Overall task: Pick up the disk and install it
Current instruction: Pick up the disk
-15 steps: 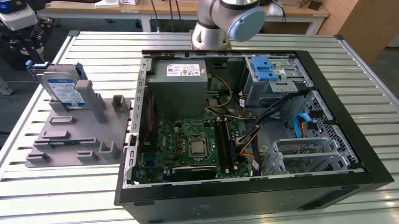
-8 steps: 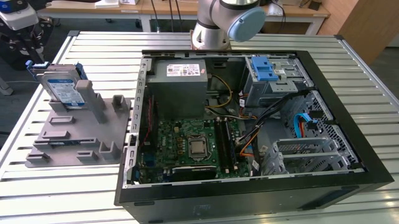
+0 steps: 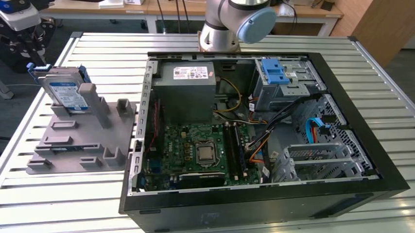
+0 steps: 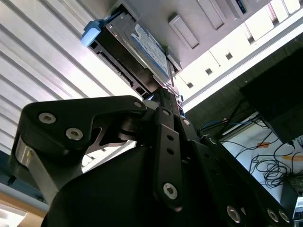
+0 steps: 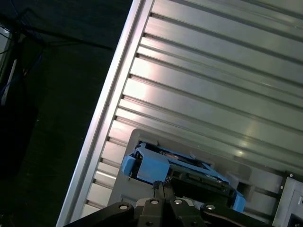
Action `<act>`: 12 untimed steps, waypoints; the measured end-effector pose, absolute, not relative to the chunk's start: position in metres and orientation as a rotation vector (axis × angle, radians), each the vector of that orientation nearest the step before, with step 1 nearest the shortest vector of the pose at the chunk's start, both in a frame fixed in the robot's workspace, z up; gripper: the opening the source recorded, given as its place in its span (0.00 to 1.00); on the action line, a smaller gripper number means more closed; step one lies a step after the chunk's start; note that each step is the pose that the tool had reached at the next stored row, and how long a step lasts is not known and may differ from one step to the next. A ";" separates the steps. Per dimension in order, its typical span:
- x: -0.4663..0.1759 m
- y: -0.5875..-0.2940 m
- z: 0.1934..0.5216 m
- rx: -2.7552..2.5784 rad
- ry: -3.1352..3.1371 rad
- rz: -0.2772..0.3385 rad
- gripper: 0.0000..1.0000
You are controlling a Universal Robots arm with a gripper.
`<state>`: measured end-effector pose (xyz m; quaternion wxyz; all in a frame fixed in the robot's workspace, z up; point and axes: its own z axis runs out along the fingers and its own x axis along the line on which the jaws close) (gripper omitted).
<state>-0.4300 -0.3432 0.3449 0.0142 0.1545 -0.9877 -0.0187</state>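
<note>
Exterior view: the disk [image 3: 65, 93] stood on edge in a grey holder [image 3: 77, 141] on the slatted table [image 3: 58, 194], at the exterior view's left. It was outside the open computer case [image 3: 259, 213]. A blue bracket [image 3: 40, 68] framed its edges, and its white-and-blue label faced the camera. The gripper [image 3: 26, 48] hung close beyond the disk's far upper corner. Whether it touched the bracket could not be told. Inside the case, a grey power-supply box [image 3: 188, 77] sat at the far side. A silver cage with a blue latch [image 3: 275, 73] sat toward the exterior view's right, and a green motherboard [image 3: 194, 150] lay nearer the camera.

Second wrist view: the gripper [image 4: 164, 94] had its black linkage in the foreground. The fingers were drawn together into one narrow line aimed at the disk [image 4: 137, 52], which was seated in the holder.

First wrist view: the gripper [image 5: 160, 189] had its tips met side by side with nothing between them. They sat just before the disk's [image 5: 189, 177] dark edge, with blue bracket on either side and table slats beyond.
</note>
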 end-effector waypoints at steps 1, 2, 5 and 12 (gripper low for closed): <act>-0.430 -0.343 0.345 0.487 -3.074 -0.058 0.11; -0.430 -0.343 0.345 0.493 -3.073 -0.058 0.11; -0.430 -0.343 0.345 0.510 -3.070 -0.058 0.11; -0.430 -0.343 0.345 0.549 -3.063 -0.057 0.11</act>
